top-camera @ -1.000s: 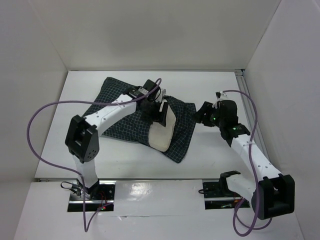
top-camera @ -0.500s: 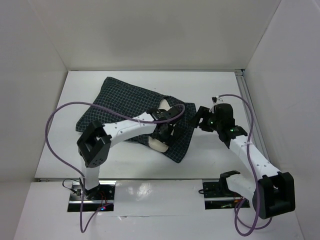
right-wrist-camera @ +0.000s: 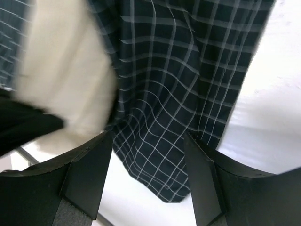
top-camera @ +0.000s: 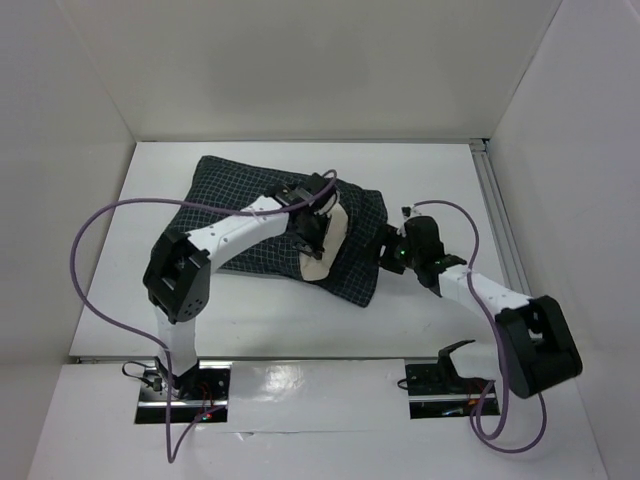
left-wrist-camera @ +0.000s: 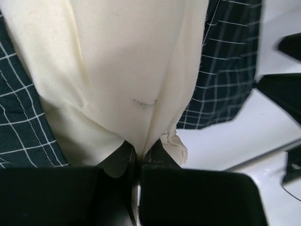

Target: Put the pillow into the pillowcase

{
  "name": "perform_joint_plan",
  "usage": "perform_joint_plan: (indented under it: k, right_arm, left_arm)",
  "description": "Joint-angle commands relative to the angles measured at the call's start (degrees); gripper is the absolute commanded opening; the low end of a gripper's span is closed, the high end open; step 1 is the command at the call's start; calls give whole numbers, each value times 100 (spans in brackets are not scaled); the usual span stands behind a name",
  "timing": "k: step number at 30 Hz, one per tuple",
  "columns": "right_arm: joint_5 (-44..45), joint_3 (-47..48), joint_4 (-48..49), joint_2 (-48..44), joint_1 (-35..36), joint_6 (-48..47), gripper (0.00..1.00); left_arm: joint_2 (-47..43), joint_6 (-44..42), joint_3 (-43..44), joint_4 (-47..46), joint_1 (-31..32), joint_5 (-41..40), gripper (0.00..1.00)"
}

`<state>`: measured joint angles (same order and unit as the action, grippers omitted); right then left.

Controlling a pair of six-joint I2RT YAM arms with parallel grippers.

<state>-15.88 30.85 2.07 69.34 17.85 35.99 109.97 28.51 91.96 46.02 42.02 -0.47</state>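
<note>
Left end effector is pressed together on a fold of the pillow at its exposed end, likely to push that end deeper into the pillowcase. The pillow lies mostly inside, with its cream end showing at the mouth, on the worktop. Right end effector is spread and aimed at the pillowcase's edge — probably to hold the opening; contact unclear.

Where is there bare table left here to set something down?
Bare table runs along the near edge in front of the pillowcase and in the far right corner beyond the right gripper. The middle is crowded: the left gripper pinches the pillow there.
</note>
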Motion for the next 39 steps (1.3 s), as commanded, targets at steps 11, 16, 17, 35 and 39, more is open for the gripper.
perform_joint_plan:
  k: [11, 16, 17, 35, 39]
  right_arm:
    - [331, 1001, 1850, 1388, 561, 778, 66]
    - [612, 1397, 1649, 1793, 685, 726, 65]
    - [673, 1450, 1648, 1846, 685, 725, 63]
    - [1667, 1941, 1191, 2584, 983, 542, 53]
    - [1720, 2144, 1191, 2839, 1089, 541, 49]
  left_arm:
    - [-609, -161, 94, -401, -704, 1497, 0]
    - [-661, -162, 94, -454, -765, 1611, 0]
    - [-661, -162, 94, -454, -765, 1672, 0]
    - [-767, -110, 94, -559, -871, 1945, 0]
    - [-767, -109, 94, -612, -871, 1945, 0]
